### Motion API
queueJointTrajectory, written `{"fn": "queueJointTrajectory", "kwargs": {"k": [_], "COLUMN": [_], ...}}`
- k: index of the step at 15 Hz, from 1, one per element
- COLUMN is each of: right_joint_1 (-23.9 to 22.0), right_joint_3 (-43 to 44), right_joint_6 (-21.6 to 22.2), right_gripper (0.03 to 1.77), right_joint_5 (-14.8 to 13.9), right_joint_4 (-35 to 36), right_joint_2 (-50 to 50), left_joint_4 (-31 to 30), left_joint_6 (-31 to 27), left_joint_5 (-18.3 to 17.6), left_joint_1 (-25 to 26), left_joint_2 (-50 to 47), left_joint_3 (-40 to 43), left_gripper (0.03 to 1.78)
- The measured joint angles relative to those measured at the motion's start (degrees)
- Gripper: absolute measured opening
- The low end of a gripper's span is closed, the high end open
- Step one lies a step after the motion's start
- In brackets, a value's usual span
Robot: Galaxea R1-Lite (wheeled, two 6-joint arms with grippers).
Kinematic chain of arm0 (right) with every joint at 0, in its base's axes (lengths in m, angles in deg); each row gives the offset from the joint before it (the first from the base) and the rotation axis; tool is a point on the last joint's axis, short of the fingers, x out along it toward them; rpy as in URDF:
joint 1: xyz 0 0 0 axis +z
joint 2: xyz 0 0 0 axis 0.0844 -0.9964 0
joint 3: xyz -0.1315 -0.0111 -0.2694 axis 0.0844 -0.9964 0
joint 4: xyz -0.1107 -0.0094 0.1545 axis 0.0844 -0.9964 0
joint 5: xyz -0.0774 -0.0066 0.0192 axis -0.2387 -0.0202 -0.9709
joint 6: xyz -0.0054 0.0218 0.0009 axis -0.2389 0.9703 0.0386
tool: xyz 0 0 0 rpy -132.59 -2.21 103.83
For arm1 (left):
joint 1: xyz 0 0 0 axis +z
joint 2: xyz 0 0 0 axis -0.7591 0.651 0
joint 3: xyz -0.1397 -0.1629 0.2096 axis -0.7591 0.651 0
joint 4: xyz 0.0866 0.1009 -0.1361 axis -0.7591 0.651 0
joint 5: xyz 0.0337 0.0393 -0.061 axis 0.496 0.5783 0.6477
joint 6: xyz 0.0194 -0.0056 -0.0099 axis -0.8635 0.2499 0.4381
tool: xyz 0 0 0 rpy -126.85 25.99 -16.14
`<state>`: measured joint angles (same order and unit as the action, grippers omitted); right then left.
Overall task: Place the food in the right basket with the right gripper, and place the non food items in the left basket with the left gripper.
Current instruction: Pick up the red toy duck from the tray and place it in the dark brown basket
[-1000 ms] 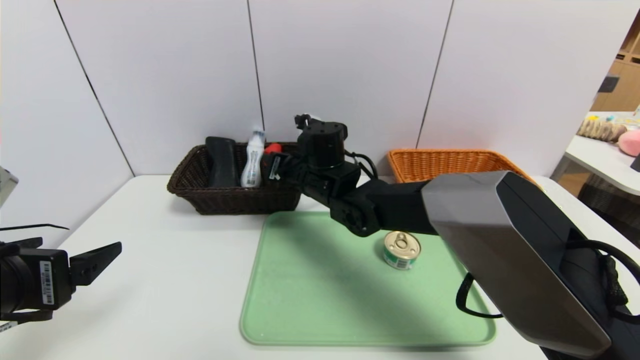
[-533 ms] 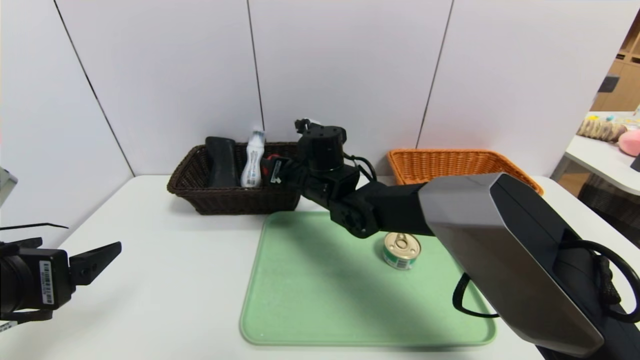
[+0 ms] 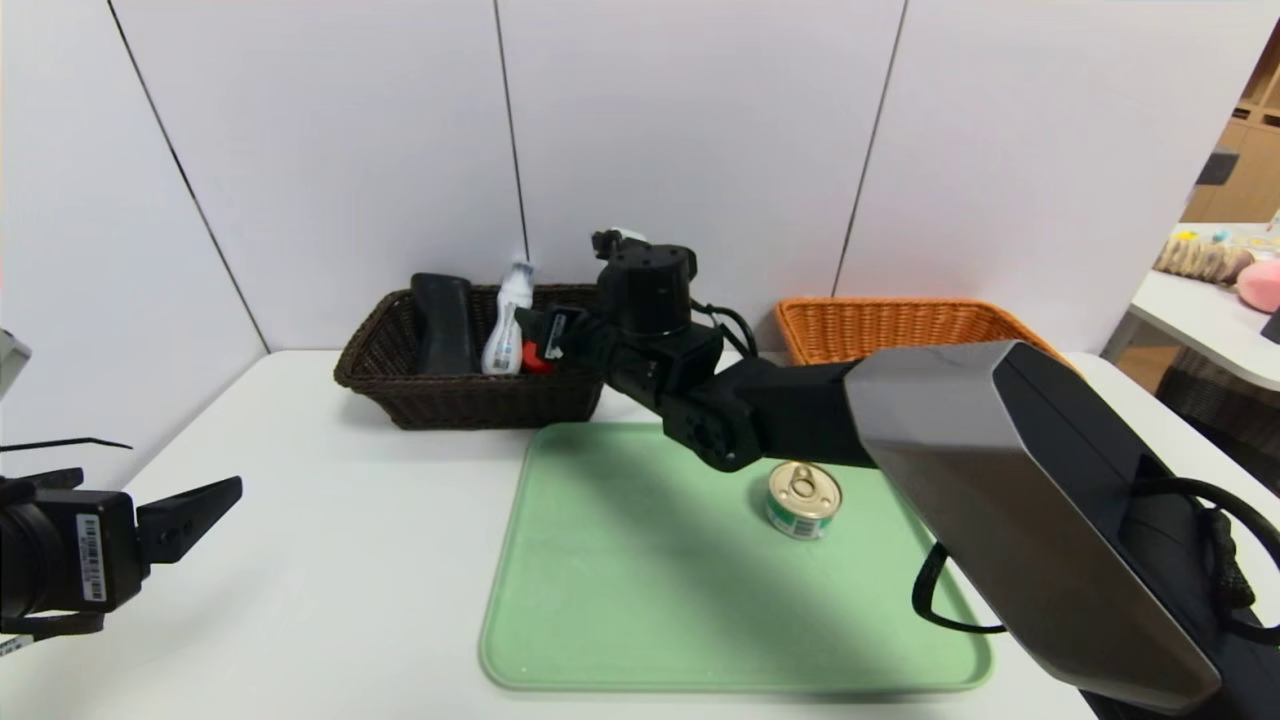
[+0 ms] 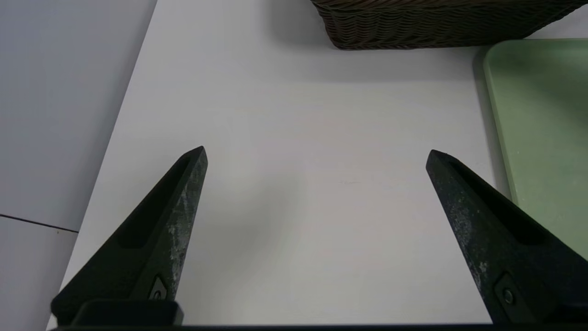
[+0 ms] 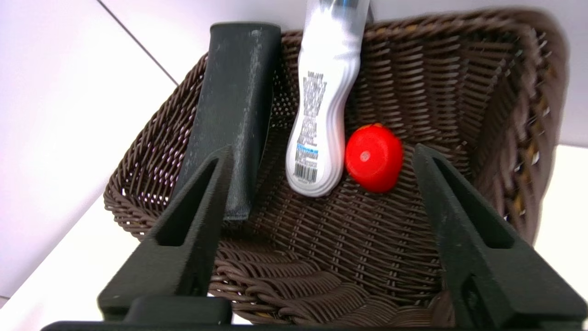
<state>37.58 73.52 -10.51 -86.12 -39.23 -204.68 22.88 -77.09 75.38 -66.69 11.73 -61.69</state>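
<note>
The right gripper [image 3: 540, 335] reaches across from the right on its bulky black and grey arm and sits at the right end of the dark brown wicker basket [image 3: 470, 395], over its rim. In the right wrist view its jaws stand apart with nothing between them, and the red lumpy object [image 5: 374, 157] lies loose on the basket's woven floor just beyond them. That red object touches, or sits just beside, the base of the translucent white bottle [image 5: 324, 105], which leans against the far wall of the basket with its printed label and barcode facing the camera. Beside the bottle, the long black textured case [image 5: 234, 105] also leans on the far wall, its lower end on the floor of the basket. From the head view, the case [image 3: 443, 322] and the bottle [image 3: 507, 325] stand up above the rim, and the red object [image 3: 535, 358] shows low between the bottle and the gripper. The small tin can [image 3: 803, 499] with its gold pull-ring lid stands upright on the pale green tray [image 3: 640, 600], under the right arm and in front of the orange-tan wicker basket [image 3: 900, 325]. The left gripper [image 3: 175, 525] hovers at the left edge above the white table [image 3: 330, 560], well apart from everything; its jaws are spread wide and hold nothing.
</note>
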Motion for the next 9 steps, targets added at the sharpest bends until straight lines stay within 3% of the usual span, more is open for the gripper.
{"fn": "queueJointTrajectory", "kwargs": {"k": [5, 9], "right_joint_1": [0.07, 0.10], "right_joint_3": [-0.20, -9.16], "right_joint_6": [-3.29, -12.67], "right_gripper": [1.54, 1.61], "right_joint_5": [-3.46, -7.55], "right_joint_4": [-4.35, -6.72], "right_joint_2": [7.11, 17.25], "left_joint_4": [-0.10, -0.17], "left_joint_6": [-0.35, -0.33], "left_joint_5": [-0.61, -1.55], "left_joint_1": [-0.10, -1.05], "left_joint_2": [2.65, 4.35], "left_joint_3": [-4.29, -5.68], "left_gripper": [1.69, 1.69]}}
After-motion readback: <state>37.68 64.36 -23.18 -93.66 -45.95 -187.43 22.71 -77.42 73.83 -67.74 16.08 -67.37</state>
